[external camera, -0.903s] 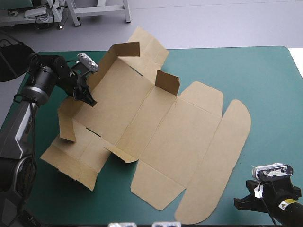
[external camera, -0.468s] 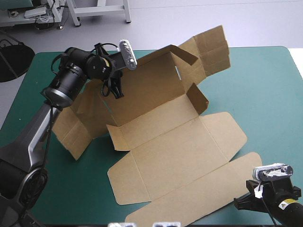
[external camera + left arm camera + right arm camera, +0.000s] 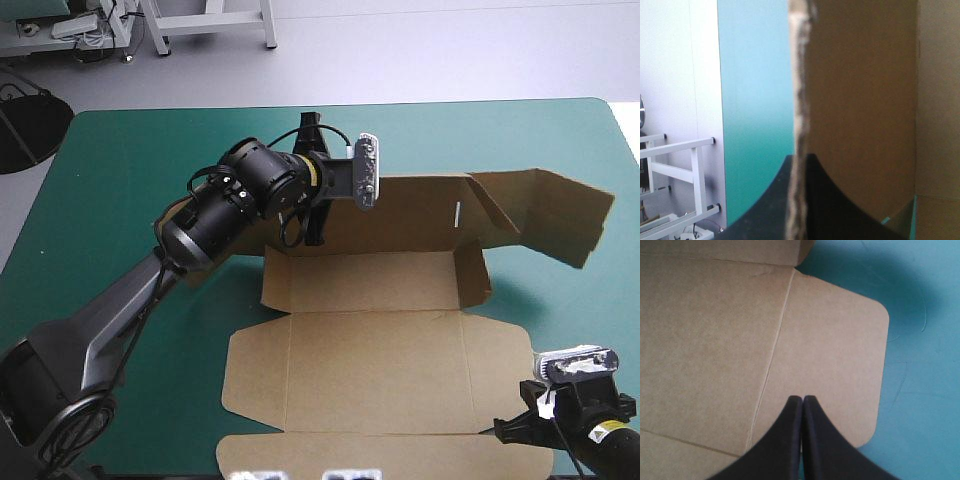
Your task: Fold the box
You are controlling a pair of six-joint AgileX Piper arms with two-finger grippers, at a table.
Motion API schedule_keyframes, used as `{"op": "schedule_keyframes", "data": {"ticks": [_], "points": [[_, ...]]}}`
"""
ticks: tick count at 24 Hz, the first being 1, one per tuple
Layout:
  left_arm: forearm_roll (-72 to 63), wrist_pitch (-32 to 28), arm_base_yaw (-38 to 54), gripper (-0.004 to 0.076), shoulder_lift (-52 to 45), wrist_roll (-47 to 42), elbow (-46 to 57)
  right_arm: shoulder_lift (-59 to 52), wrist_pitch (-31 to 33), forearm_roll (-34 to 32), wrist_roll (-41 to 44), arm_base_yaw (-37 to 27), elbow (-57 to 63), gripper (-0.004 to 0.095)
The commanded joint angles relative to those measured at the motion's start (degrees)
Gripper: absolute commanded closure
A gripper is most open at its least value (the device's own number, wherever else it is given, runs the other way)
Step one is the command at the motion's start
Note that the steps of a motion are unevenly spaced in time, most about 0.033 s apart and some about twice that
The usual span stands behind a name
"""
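Noted nearest, at the near right corner of the teal-green table [image 3: 120, 160]: right gripper [image 3: 803, 399], fingers pressed together to a point, holding nothing, poised over a rounded flap [image 3: 840, 355] of the box [image 3: 380, 350]; contact not determinable. Found lying mid-table, mostly flat: lid panel [image 3: 380, 365] and tuck strip [image 3: 380, 455], spread toward the near edge. Beyond these, partly formed: narrow rear wall with short side flaps [image 3: 474, 272] tilted up at either end, neither tucked. Farther back: tray floor [image 3: 420, 212] standing upright, its left end pinched in the left gripper [image 3: 800, 160], fingers all but closed on the board edge. Farthest, to the right: outer panel [image 3: 545, 215], raised and bent, not folded in. Judged early-stage: tray floor tipped up; side walls, tucks and front wall outstanding.
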Motion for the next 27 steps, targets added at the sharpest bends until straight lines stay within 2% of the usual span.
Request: {"op": "schedule_keyframes", "data": {"ticks": [1, 6, 11, 14, 18, 22, 27], "points": [[1.4, -4.8, -2.4, 0.0733, -3.5, -3.9, -1.8, 0.4, -2.8, 1.3, -0.2, 0.0, -1.2, 0.0925], [3.0, -8.6, -2.6, 0.0733, -3.5, -10.2, -0.1, 0.4, -2.8, 1.4, 0.0, 0.0, -1.2, 0.0925], [8.7, -10.1, -2.9, 0.0733, -3.6, -14.0, 6.4, 0.4, -2.7, 1.6, 1.3, 0.0, -1.2, 0.0925], [22.0, -10.9, -7.0, 0.0733, -5.1, -25.8, 14.8, 0.4, -2.5, 4.3, 2.7, 0.0, -2.1, 0.0925], [31.7, -11.4, -10.7, 0.0733, -6.0, -40.0, 22.0, 0.8, -1.3, 7.1, 4.2, 0.0, -5.6, 0.0925], [39.6, -14.3, -12.3, 0.0733, -6.0, -49.8, 28.2, 4.7, -0.6, 7.3, 5.6, 0.0, -12.5, 0.0925], [47.2, -15.8, -12.3, 0.0733, -5.6, -56.7, 33.3, 12.4, -0.6, 7.5, 5.8, 0.0, -23.0, 0.0925]]}}
